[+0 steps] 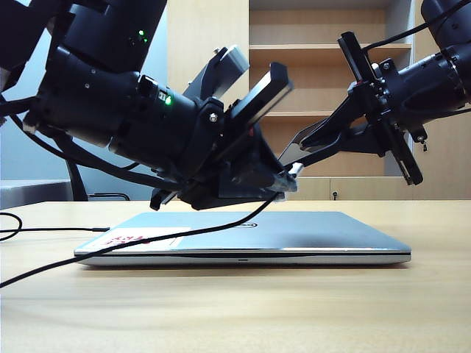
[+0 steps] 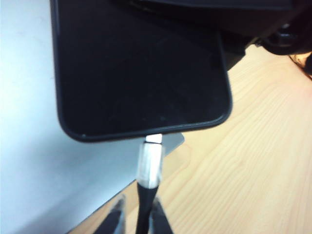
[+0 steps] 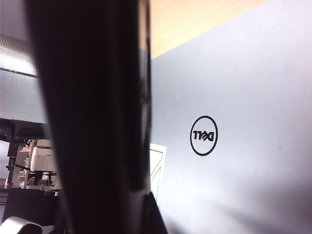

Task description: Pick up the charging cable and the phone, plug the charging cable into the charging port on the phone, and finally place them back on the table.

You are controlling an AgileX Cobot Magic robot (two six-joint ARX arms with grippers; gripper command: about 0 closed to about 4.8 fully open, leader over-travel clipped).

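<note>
Phone (image 2: 141, 68) – held above the Dell laptop (image 1: 294, 232) by right gripper, fingers gripping it; charging cable (image 2: 148, 168) plug at its port, not fully in, left gripper (image 2: 139, 222) fingers closed on the cord; remaining – push plug fully in, return both to tabletop (image 1: 235, 309)

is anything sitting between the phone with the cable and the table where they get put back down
Yes. The closed silver laptop lies on the light wood-grain table directly under the black glossy phone and black silver-tipped cable that the right pincer and left pincer hold up.
</note>
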